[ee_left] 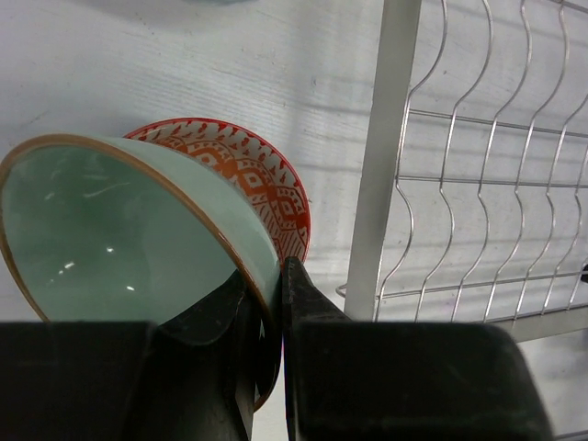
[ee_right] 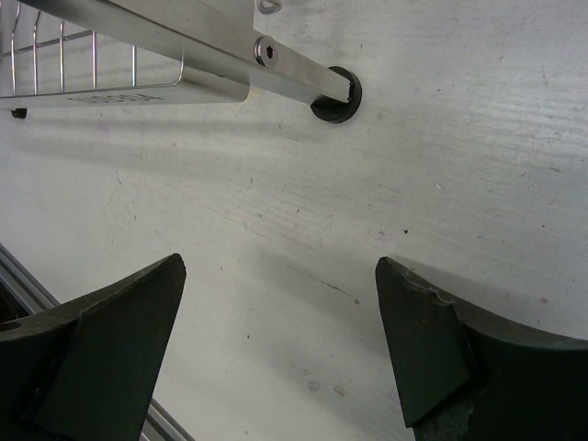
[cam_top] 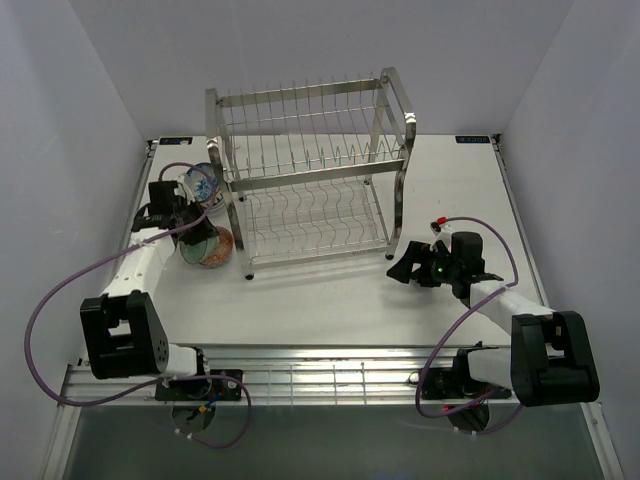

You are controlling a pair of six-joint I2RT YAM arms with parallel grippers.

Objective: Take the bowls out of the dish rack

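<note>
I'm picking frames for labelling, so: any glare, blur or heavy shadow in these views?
Top view: even light, soft shadow under the rack, steel mildly shiny. Left wrist: small glints inside the mint bowl, left claw dark and featureless. Right wrist: table sharp, soft shadow beside the rack foot, right claw dark, little detail.

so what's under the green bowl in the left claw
A red patterned bowl lies under the green bowl, only its far rim showing. The rest, and whether they touch, is hidden by the green bowl and left claw.
</note>
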